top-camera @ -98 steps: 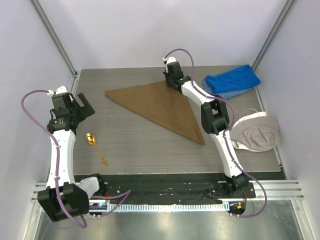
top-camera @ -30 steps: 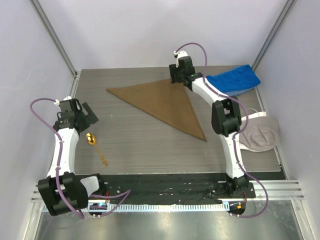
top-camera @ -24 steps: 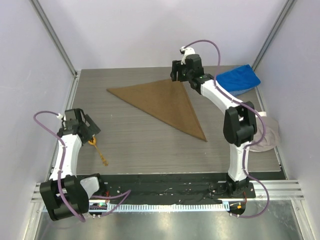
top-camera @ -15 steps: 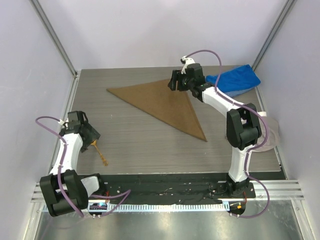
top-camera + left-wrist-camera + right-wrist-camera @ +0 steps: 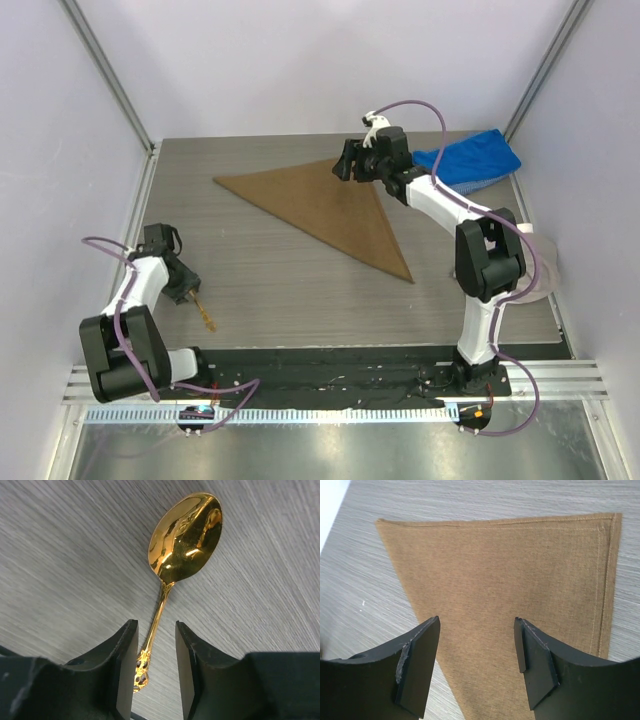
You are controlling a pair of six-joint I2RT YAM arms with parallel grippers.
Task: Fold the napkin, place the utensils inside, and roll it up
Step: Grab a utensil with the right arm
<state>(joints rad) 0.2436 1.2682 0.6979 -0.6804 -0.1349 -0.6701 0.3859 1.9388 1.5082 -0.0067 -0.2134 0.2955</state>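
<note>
The tan-brown napkin (image 5: 320, 210) lies flat on the table, folded into a triangle. My right gripper (image 5: 345, 165) hovers open above its far corner, and the wrist view shows the cloth (image 5: 520, 570) under the open gripper (image 5: 476, 620) with nothing between the fingers. The gold spoon (image 5: 185, 535) lies on the table at the left front. My left gripper (image 5: 155, 625) is down over it, jaws narrowed but still apart. The thin handle runs between the fingers, close to the left one. From above, only the handle end (image 5: 205, 318) shows beside the left gripper (image 5: 185, 290).
A blue cloth (image 5: 470, 160) lies at the far right corner, just behind the right arm. A beige-and-white cap-like item (image 5: 538, 275) sits at the right edge, mostly hidden by the arm. The black rail with the arm bases runs along the near edge (image 5: 330, 365).
My left gripper has come down and toward the front over the spoon, and its jaws have narrowed around the handle. The right gripper rose off the napkin corner and is still moving slowly.
</note>
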